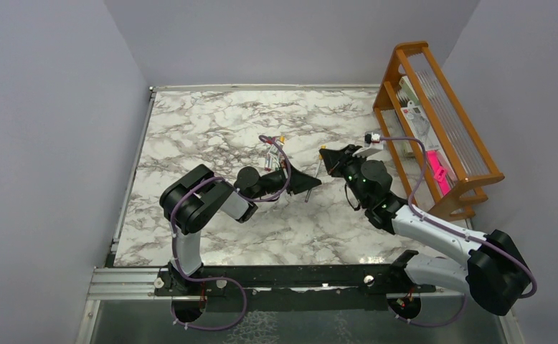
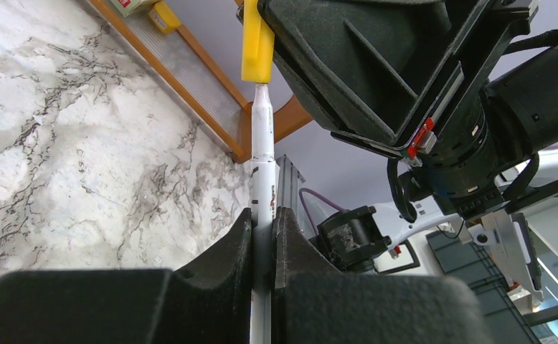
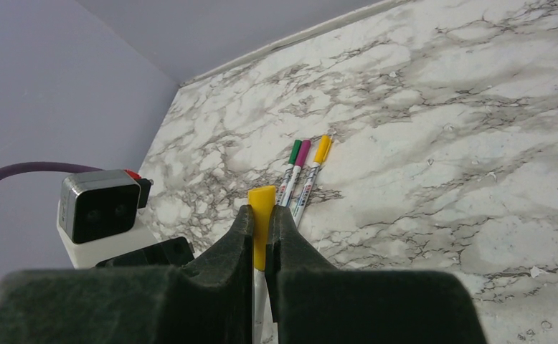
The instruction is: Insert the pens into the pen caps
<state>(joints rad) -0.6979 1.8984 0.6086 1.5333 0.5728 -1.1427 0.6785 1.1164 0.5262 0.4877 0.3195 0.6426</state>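
Observation:
My left gripper (image 2: 263,215) is shut on a white pen (image 2: 263,143) that points up and away from it. The pen's narrow tip meets the open mouth of a yellow cap (image 2: 257,43), and its tapered neck shows below the cap. My right gripper (image 3: 263,211) is shut on that yellow cap (image 3: 262,197), with the pen's white barrel (image 3: 260,301) running down between its fingers. In the top view both grippers (image 1: 318,181) (image 1: 324,153) meet tip to tip over the table's middle. Three capped pens, green (image 3: 294,152), magenta (image 3: 303,152) and yellow-orange (image 3: 322,149), lie side by side on the marble.
An orange wooden rack (image 1: 434,122) with papers and a pink item stands along the right wall. The three capped pens (image 1: 272,154) lie just behind the left gripper. Purple cable loops over the left arm (image 1: 197,201).

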